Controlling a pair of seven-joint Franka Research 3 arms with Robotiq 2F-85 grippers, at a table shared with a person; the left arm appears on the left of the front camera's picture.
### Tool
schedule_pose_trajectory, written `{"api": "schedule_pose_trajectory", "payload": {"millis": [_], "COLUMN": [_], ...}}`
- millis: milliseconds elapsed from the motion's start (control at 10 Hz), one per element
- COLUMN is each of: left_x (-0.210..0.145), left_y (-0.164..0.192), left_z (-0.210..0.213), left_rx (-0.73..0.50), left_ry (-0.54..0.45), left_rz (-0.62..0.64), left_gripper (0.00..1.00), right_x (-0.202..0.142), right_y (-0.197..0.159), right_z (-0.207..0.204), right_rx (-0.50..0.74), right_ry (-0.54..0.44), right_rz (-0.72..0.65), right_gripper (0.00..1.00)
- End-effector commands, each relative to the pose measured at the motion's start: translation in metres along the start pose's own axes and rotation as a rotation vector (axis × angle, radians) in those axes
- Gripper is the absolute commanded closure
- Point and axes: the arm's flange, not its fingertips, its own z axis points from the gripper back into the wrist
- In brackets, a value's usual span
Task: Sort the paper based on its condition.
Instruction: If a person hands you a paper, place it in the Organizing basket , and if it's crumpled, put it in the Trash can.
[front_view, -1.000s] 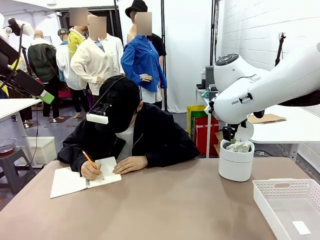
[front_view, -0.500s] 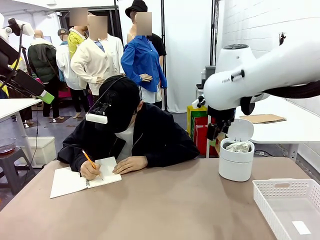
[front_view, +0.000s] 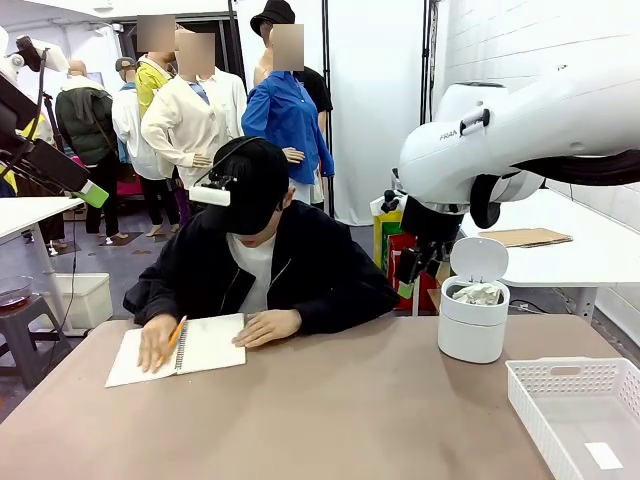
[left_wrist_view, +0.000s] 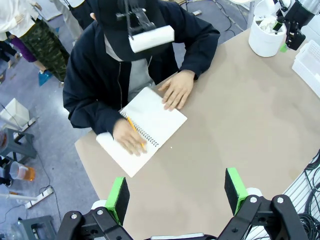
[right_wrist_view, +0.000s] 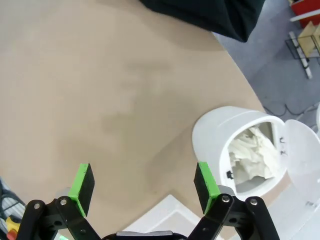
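Observation:
The paper (front_view: 478, 293) is a crumpled white wad lying inside a small white bin (front_view: 471, 335) whose lid (front_view: 479, 258) stands open. My right gripper (front_view: 412, 270) hangs in the air just left of the bin, above its rim level, open and holding nothing. Its own view looks down past its spread green pads (right_wrist_view: 204, 180) at the bin (right_wrist_view: 222, 135) and the paper (right_wrist_view: 252, 152) inside. The right gripper (right_wrist_view: 144, 181) is open there. My left gripper (left_wrist_view: 176, 195) is open high over the table, with the bin (left_wrist_view: 266, 40) far off.
A person sits at the far side, one hand with a pencil on a spiral notebook (front_view: 180, 348), the other hand flat beside it. A white slotted basket (front_view: 580, 410) stands at the front right corner. The brown tabletop (front_view: 330, 400) is bare in the middle.
My right arm drew back to the left from the bin's mouth, leaving the paper in the bin. The person lifted their head and shifted the writing hand on the notebook.

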Motion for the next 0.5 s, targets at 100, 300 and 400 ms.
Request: {"api": "schedule_pose_trajectory", "payload": {"millis": [100,300,400], "left_x": [-0.0004,-0.0004,-0.0004], "left_y": [0.0010,0.0010,0.0010], "left_z": [0.0002,0.0002,0.0002], "left_rx": [-0.001,-0.001,-0.001], "left_ry": [-0.001,-0.001,-0.001], "left_rz": [0.002,0.002,0.002], "left_gripper": [0.00,0.00,0.00], "right_x": [0.0029,0.0029,0.0029], "right_y": [-0.0045,-0.0045,-0.0045], "right_z": [-0.0022,-0.0022,-0.0022], "right_rx": [-0.039,-0.039,-0.039], "right_ry": [0.003,0.003,0.003], "right_rz": [-0.015,-0.015,-0.015], "right_gripper": [0.00,0.00,0.00]}}
